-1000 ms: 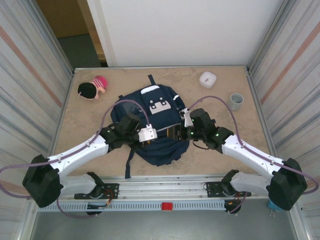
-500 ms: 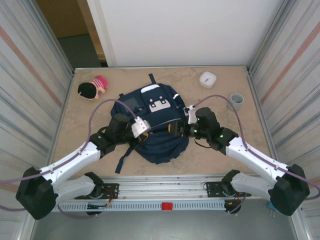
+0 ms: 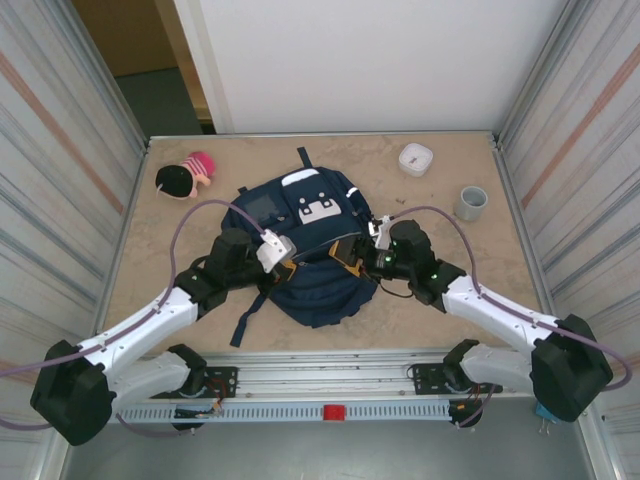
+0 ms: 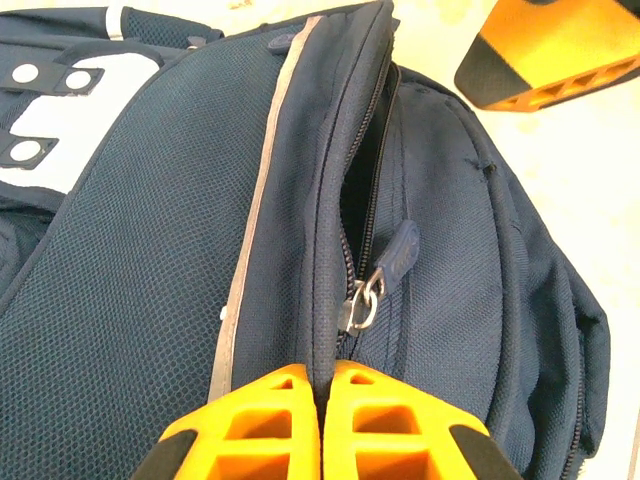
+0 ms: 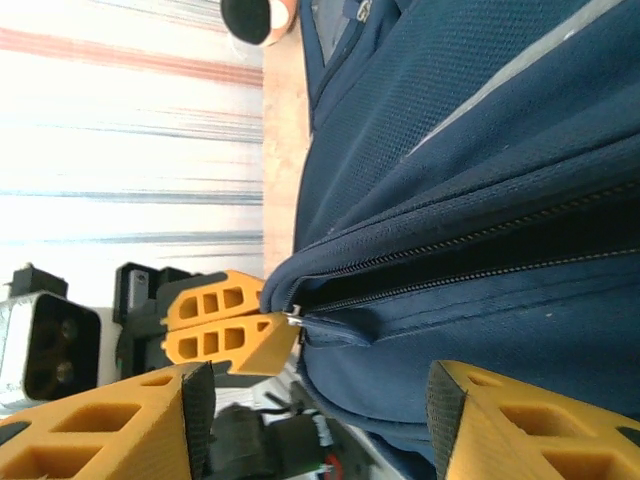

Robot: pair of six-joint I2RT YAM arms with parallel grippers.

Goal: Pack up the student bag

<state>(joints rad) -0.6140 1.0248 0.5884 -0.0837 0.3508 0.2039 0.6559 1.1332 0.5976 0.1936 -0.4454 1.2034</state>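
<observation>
Clamps with the left gripper [image 4: 322, 385], fingers pressed fully together on the zip seam of the student bag [image 4: 150, 250], at the bottom centre of the left wrist view, just below the zip pull [image 4: 366, 300]. Probably pins that end of the bag so the fabric stays taut while the mouth is worked open. Above the pull, a narrow dark slit [image 4: 358, 190] of parted zip, not yet wide enough for packing.

In the right wrist view, right gripper [image 5: 320, 380] released: fingers wide apart at the two bottom corners, holding nothing, facing the zip line from the opposite side. Likely set there to take the other lip or the slider.

From above, bag at the middle of the table [image 3: 500, 290], front pocket up, between both arms. Farther back, well apart from it: doll [image 3: 185, 178] at upper left, white box [image 3: 415, 158] and grey cup [image 3: 472, 203] at upper right, all unpacked.
</observation>
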